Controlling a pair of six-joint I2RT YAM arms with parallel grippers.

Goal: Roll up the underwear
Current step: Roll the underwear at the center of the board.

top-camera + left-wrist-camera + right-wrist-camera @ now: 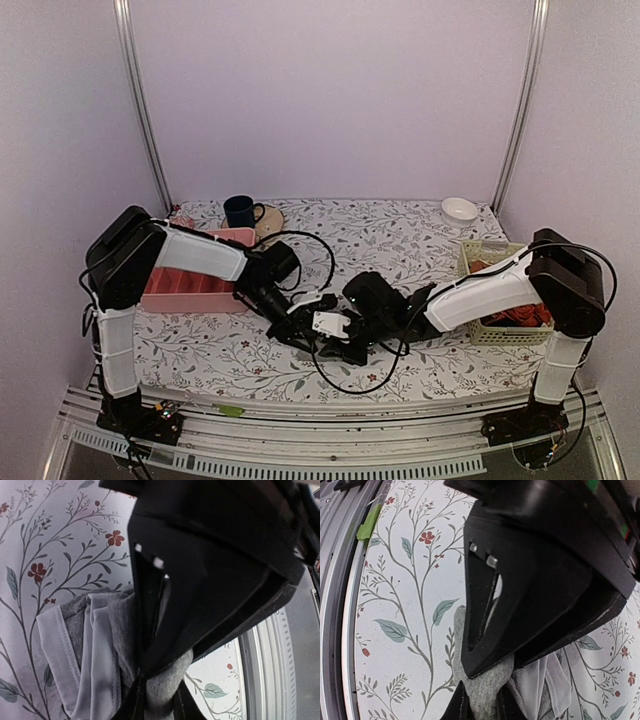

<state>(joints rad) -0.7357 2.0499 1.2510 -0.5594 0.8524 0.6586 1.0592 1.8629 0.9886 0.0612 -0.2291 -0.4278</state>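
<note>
The underwear (100, 645) lies bunched at about 6 o'clock on the tabletop (400, 230), close to the near edge. It is grey soft cloth in loose folds, with a pale hem band showing on its outer side. In the top view it is almost wholly hidden under the two grippers that meet above it.

The left gripper (159, 702) is narrowed onto a wad of the grey cloth, which fills the gap between its fingertips. The right gripper (482, 702) pinches another grey fold the same way, with paler cloth lying just beside it at 4 o'clock in its wrist view.

At 3 o'clock a woven basket (470, 265) holds orange-red garments (520, 315), partly covered by the right arm. At 9 o'clock sits a pink divided tray (190, 300); what is in its compartments cannot be made out. A dark blue mug (240, 211) stands at 11 o'clock and a white bowl (460, 210) at 1 o'clock. The white inside of the bowl can be seen; the mug's is too dark to make out.

A metal rail (330, 415) runs along the near edge just in front of the cloth, with a strip of green tape (370, 522) on it. Only a narrow band of floral surface separates the cloth from that edge. Wider open surface stretches from the grippers toward 12 o'clock, between tray and basket.
</note>
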